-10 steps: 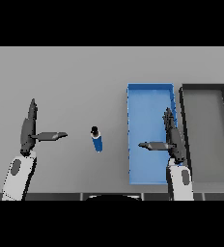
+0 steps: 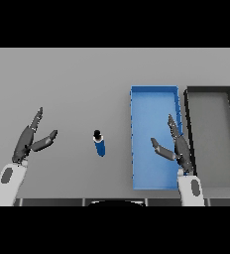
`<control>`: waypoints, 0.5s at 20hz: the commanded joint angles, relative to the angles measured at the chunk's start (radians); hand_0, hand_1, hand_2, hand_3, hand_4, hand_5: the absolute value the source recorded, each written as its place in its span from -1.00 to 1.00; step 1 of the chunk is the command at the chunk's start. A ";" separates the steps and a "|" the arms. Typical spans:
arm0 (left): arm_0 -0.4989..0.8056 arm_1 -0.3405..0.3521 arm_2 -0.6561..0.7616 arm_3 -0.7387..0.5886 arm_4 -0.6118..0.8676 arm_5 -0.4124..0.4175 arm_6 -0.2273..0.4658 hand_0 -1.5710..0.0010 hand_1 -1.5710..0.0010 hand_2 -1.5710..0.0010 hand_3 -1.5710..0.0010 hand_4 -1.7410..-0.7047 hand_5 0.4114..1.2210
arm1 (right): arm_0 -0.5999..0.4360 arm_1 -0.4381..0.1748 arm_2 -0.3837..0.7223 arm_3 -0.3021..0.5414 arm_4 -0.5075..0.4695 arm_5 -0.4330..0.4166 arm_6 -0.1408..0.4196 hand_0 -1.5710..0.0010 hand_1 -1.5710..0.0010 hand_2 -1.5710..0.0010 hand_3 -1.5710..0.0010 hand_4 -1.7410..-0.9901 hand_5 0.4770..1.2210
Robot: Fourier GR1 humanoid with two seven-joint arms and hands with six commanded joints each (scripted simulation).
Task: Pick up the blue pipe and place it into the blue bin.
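Standing upright on the grey surface point(image 2: 87, 79), the blue pipe point(image 2: 100, 146) sits a little below the scene's centre, its dark top end at 12 o'clock and its blue body toward 6. Nothing touches it. At 3 o'clock from the pipe, just beside it, lies the blue bin point(image 2: 154, 99), a long open tray running from 12 to 6 o'clock. A dark grey bin point(image 2: 208, 90) of similar shape lies alongside the blue one, farther toward 3 o'clock. The left hand point(image 2: 28, 141) hovers at 9 o'clock from the pipe, well apart from it, fingers straight and spread with the thumb splayed toward the pipe. The right hand point(image 2: 179, 146) is over the blue bin's right edge, fingers likewise straight and apart, holding nothing.
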 commanded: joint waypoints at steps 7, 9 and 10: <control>0.034 0.042 -0.029 -0.033 0.036 -0.128 -0.058 1.00 1.00 1.00 1.00 0.39 -0.57 | 0.022 -0.022 0.009 -0.028 0.020 0.003 0.023 1.00 1.00 1.00 1.00 0.40 -0.71; 0.040 0.052 -0.069 -0.073 0.024 -0.165 -0.047 1.00 1.00 1.00 1.00 0.38 -0.60 | 0.015 -0.019 0.017 -0.035 0.021 0.007 0.015 1.00 1.00 1.00 1.00 0.39 -0.70; 0.038 0.057 -0.087 -0.082 0.019 -0.185 -0.031 1.00 1.00 1.00 1.00 0.37 -0.62 | 0.008 -0.018 0.015 -0.025 0.021 0.007 0.007 1.00 1.00 1.00 1.00 0.37 -0.68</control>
